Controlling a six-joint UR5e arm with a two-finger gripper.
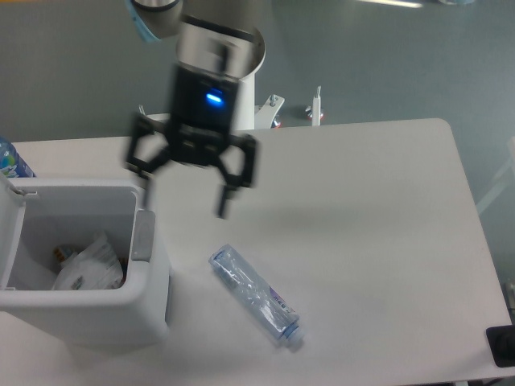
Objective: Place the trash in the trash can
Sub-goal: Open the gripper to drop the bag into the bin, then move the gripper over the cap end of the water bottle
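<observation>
Gripper point(187, 195) is released, fingers spread wide, nothing between them, blue LED lit on the body. It hangs over the table point(362, 209), just right of the trash can point(88, 310) and above-left of the bottle point(256, 295); image is motion-blurred so finger detail is soft. Left fingertip sits near the bin's right rim, close to the grey tab point(143, 236); can't tell if it overlaps the rim or is just in front of it. Crumpled white wrapper point(90, 263) is inside the trash can, lying against the right inner wall on top of some colourful scraps point(59, 255). Flattened clear bottle is on the table, lying diagonal, pale cap toward lower right, blue-printed label facing up, apart from both the bin and the gripper. Bin lid point(10, 193) is swung open at the left edge. Top of a blue-labelled bottle point(10, 161) shows at the far left edge behind the bin. Robot base column point(233, 96) stands at the table's far edge behind the gripper. Small dark object point(500, 346) at the lower right corner, can't tell what it is.
</observation>
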